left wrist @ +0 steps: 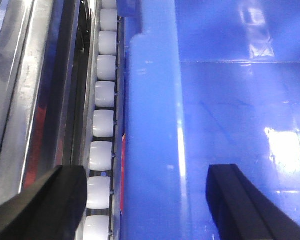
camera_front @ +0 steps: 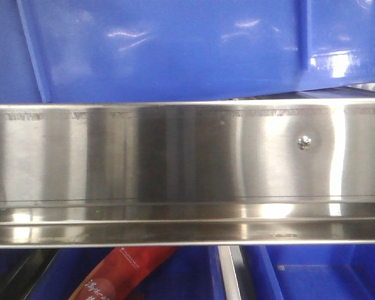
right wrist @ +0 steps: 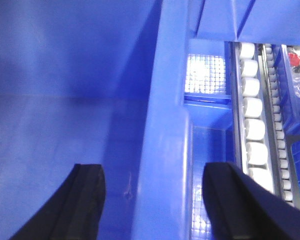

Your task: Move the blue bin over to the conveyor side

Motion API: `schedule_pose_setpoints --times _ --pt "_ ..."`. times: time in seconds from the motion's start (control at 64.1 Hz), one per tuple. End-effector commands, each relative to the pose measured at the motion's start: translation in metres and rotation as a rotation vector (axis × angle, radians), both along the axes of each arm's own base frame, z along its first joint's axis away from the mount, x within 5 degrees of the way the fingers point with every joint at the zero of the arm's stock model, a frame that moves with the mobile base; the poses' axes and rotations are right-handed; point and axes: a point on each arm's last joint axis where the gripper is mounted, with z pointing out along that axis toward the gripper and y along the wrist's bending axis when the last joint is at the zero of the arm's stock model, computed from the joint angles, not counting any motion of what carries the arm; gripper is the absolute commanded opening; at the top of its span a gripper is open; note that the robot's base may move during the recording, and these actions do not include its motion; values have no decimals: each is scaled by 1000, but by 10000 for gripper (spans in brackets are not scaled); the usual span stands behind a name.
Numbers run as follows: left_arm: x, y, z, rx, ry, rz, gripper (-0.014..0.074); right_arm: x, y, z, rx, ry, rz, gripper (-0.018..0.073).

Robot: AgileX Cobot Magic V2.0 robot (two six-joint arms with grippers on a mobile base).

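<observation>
Blue bin [camera_front: 175, 50] fills the upper frame of the front view, above the stainless-steel rail [camera_front: 175, 156]. My left fingers [left wrist: 50, 200] stand wide, one inside and one outside a bin side wall. My right fingers [right wrist: 87, 200] straddle a second wall likewise. Neither pair pinches yet. Judgement: set astride so a two-sided clamp can carry it. White rollers [left wrist: 104, 125] run just beside the wall, left of frame. Conveyor belt not in view.

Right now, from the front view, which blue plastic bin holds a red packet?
The lower-left blue plastic bin, below the shiny steel rail; a red printed packet lies in it. The lower-right bin and the large glossy bin above show none.
</observation>
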Motion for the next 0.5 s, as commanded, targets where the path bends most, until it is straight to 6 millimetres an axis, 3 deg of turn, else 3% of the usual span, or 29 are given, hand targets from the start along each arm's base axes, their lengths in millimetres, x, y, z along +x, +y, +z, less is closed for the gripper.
schedule_pose_setpoints --times 0.0,0.483 --pt "0 -2 3 -4 -14 1 401 -1 1 1 0 -13 0 318" --pt "0 -2 3 -4 -16 1 401 -6 14 0 -71 -26 17 318"
